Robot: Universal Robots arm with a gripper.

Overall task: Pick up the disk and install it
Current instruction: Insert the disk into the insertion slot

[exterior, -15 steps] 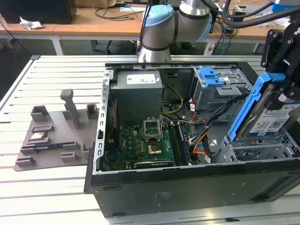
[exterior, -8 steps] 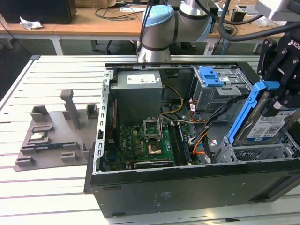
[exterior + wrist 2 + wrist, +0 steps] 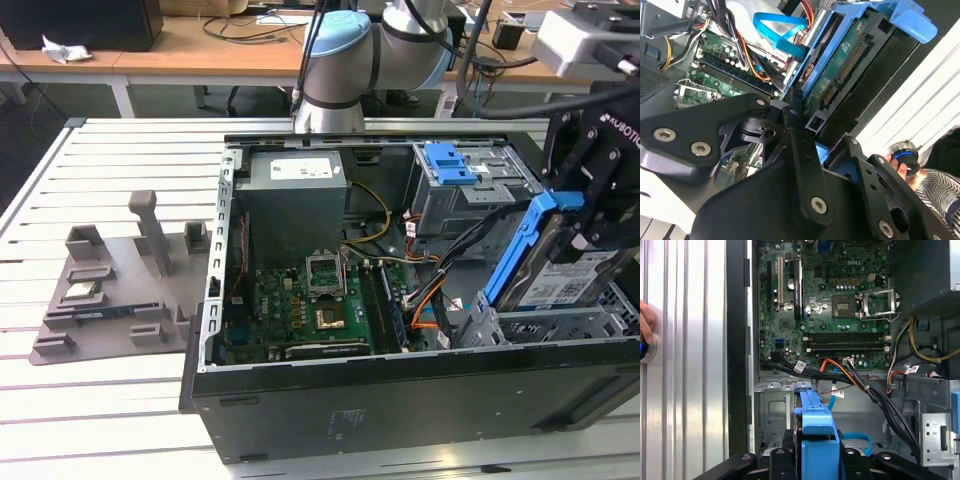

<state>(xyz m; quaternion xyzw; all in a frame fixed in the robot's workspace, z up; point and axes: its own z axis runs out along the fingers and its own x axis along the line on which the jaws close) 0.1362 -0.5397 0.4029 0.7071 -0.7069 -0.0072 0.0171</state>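
You're looking at the hand (image 3: pixel 590 235) clamping the disk (image 3: pixel 555 270) by its blue frame, holding it tilted on edge over the metal drive bay (image 3: pixel 560 325) in the corner of the open computer case (image 3: pixel 400 400) at the exterior view's right. In the first wrist view the disk (image 3: pixel 816 440) is sitting between the black fingers (image 3: pixel 775 460), pointing down into the bay, with a bundle of black cables (image 3: pixel 880 405) running just beside it and the case wall close on the other side. The motherboard (image 3: pixel 300 305) is lying close by in the same case. The case is resting on a white slatted bench (image 3: pixel 100 390), near a grey parts tray (image 3: pixel 120 290). A person's hand (image 3: pixel 646 322) is resting on the bench beside the case.
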